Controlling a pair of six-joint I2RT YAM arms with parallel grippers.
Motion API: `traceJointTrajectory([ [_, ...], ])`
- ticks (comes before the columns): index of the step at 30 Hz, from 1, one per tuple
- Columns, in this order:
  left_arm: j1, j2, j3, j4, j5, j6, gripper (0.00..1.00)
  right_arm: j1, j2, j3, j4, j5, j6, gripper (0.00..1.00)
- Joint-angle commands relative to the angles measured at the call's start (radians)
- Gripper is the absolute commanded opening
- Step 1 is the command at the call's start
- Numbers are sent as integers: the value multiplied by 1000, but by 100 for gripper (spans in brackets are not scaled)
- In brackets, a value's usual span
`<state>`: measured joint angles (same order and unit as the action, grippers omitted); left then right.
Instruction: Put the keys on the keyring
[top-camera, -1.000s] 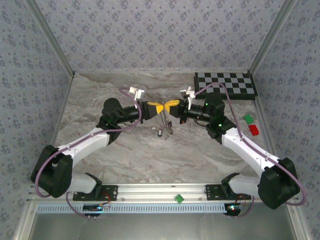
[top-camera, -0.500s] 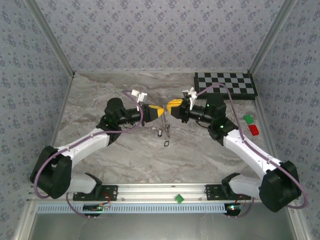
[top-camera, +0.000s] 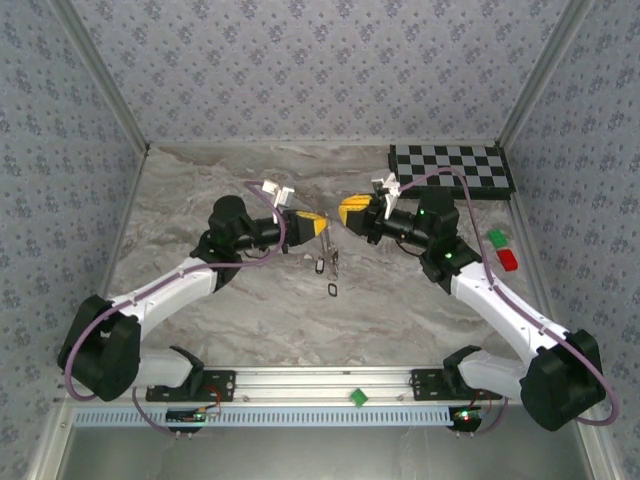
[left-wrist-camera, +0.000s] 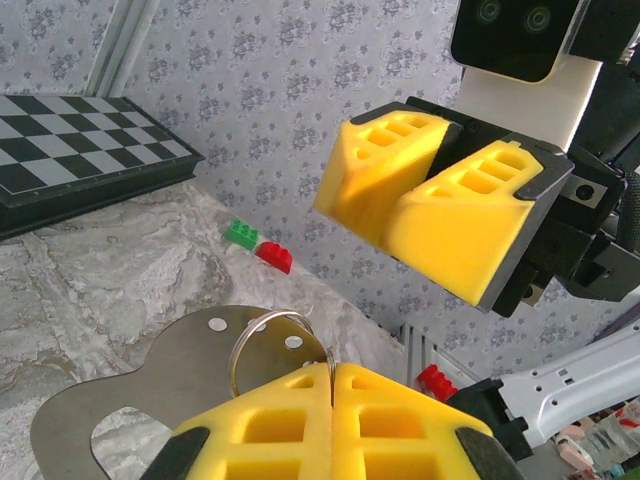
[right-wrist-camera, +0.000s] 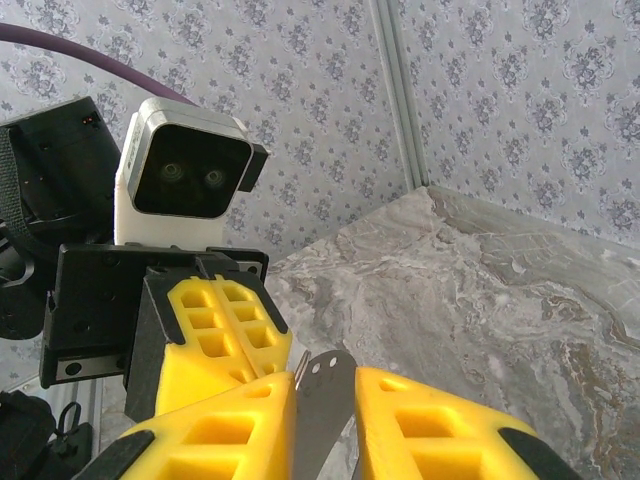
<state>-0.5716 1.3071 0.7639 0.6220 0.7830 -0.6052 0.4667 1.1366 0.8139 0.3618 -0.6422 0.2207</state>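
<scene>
- Left gripper (left-wrist-camera: 333, 380): fingers pressed fully together, the wire of the keyring (left-wrist-camera: 278, 314) pinched in the seam. Right gripper (top-camera: 348, 212): fingers a narrow gap apart, nothing held. The two face each other, tips near but not touching, above the table (top-camera: 200, 190). Risk: if the right one comes straight in, yellow pad meets yellow pad and knocks the left grip loose.
- Flat grey metal tag (left-wrist-camera: 150, 385), on the ring and lying beside the left fingers. In the right wrist view its tip lines up with the gap between the right fingers. Risk: the right fingers shut on the tag instead of a key, twisting the ring in its pinch.
- Keyring: only a short arc is clamped and the rest of the loop stands free above the pads. Judgement: a thin wire held this way can rotate or slip out under a sideways push. I cannot tell where its split end sits.
- Keys (top-camera: 333, 290): two small dark ones lie on the table below the grippers, near each other, none threaded. Risk: they are tiny and flat on the marble, so a slightly off pick could skid one away or grab both.
</scene>
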Motion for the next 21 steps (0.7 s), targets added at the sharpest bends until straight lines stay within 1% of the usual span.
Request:
traceJointTrajectory([
  [1,-5,-46,42,-12,-23,42,0,-3,-1,-11,-6,6,-2,23],
  [4,-6,-63,45,-66,-72,79,0,-4,4,-13,-8,9,-3,24],
  [6,-7,-87,44,-125,-143,115,0,-4,7,-13,-16,17,-7,25],
  [10,-19,-158,25,-242,-345,222,0,-1,18,-26,-24,55,-9,25],
  [13,-32,-211,6,-305,-466,280,0,6,35,-23,-59,118,-14,25],
  [16,-34,-268,-26,-331,-537,308,0,18,86,15,-143,142,-27,26],
  [18,-33,-307,-46,-357,-577,331,0,36,126,36,-196,181,-40,27],
  [21,-34,-357,-66,-415,-634,358,0,59,194,53,-235,230,-38,30],
])
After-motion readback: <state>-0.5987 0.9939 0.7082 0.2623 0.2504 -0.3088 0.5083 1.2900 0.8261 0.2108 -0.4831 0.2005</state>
